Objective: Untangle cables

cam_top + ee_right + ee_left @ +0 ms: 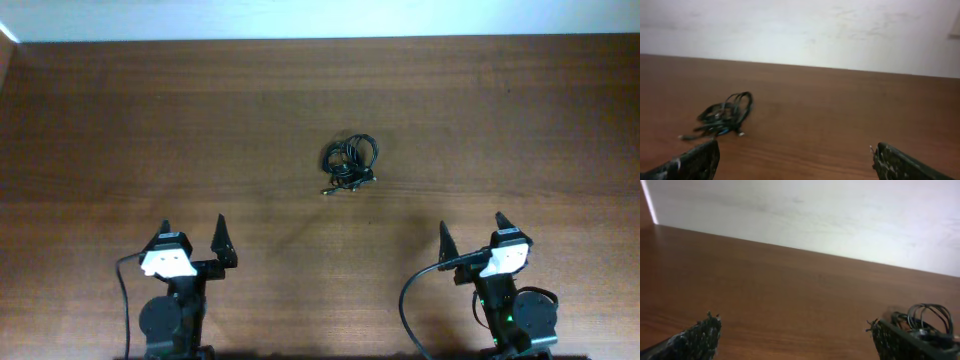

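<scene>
The cables [351, 164] lie as one small dark knot of thin black cords with small plug ends, near the middle of the wooden table. The knot shows at the far right of the left wrist view [927, 321] and at the left of the right wrist view [725, 117]. My left gripper [194, 232] is open and empty near the table's front edge, left of the knot. My right gripper [471, 231] is open and empty near the front edge, right of the knot. Both are well apart from the cables.
The brown wooden table [150, 120] runs back to a white wall [320, 18]. Thick black arm cables [408, 300] hang beside each arm base at the front edge.
</scene>
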`<state>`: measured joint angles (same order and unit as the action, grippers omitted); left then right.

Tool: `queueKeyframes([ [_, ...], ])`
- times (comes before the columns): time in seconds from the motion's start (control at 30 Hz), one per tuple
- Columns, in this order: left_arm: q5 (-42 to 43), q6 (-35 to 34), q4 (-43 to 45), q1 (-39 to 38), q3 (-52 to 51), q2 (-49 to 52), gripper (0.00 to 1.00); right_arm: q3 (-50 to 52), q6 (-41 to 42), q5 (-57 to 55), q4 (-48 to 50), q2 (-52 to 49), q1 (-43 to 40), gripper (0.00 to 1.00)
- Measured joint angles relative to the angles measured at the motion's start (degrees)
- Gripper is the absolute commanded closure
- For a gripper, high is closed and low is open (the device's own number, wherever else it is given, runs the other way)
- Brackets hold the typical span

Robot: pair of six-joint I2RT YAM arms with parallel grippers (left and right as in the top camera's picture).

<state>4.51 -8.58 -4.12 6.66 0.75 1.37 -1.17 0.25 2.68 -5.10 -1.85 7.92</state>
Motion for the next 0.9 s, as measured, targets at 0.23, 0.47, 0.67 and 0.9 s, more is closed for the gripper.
queueKeyframes([
  [0.23,2.86,1.53,-3.28,0.0,8.83,12.31,0.01,-13.84,0.02,4.61,-12.81,-2.51,0.0,0.01],
  [0.47,6.69,5.62,-17.33,0.0,35.17,36.83,0.01,-33.44,0.0,7.37,-25.9,-16.52,0.02,0.01],
  [0.67,11.85,6.05,-36.54,-1.64,63.95,60.81,0.01,-52.24,0.0,9.68,-40.11,-35.1,0.02,0.01],
  [0.9,13.33,9.29,-53.31,-11.3,92.17,85.22,0.01,-72.57,-0.04,11.28,-53.35,-54.71,0.0,0.01],
])
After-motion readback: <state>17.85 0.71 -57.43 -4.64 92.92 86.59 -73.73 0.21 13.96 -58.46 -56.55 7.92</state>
